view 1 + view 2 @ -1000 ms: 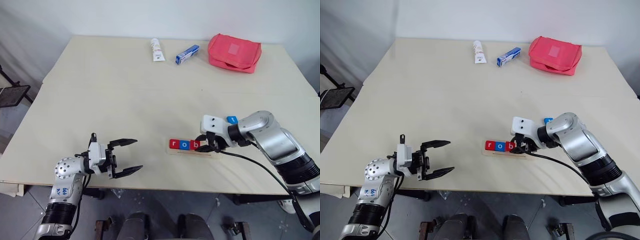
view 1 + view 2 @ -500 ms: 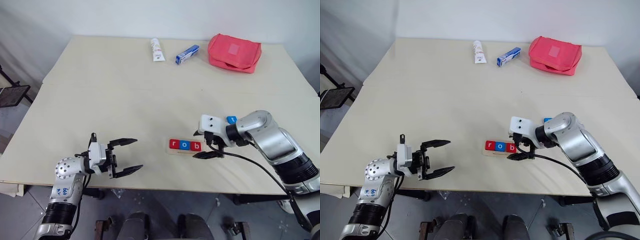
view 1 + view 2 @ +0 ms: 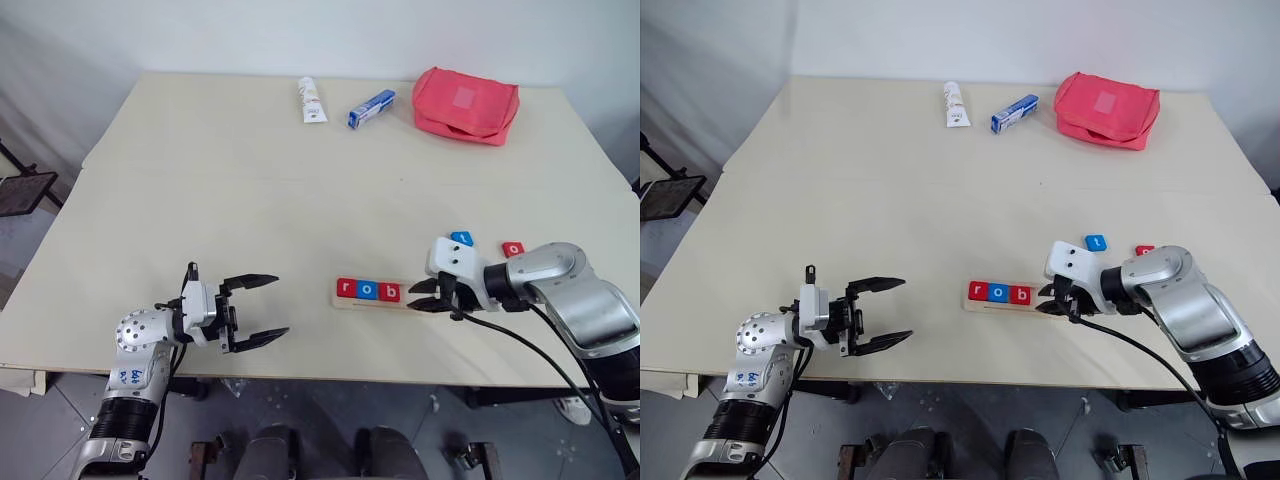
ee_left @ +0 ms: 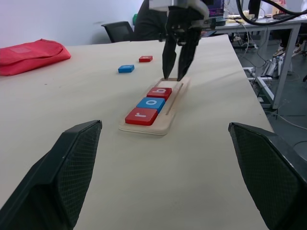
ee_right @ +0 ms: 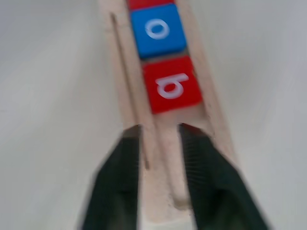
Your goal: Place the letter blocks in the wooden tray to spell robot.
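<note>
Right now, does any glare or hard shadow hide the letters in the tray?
Left eye view: table evenly lit, no glare; the r, o, b blocks show their white letters. Left wrist view: only a thin soft shadow under the wooden tray. Right wrist view: o and b unshaded.

My table [image 3: 250,200]: pale, beige top | my far edge: white tube [image 3: 313,100], lying flat | just beside it: blue-and-white box [image 3: 371,108], angled | next along: red zip pouch [image 3: 466,104] | my left, off-table: black stand [image 3: 25,190]
</note>
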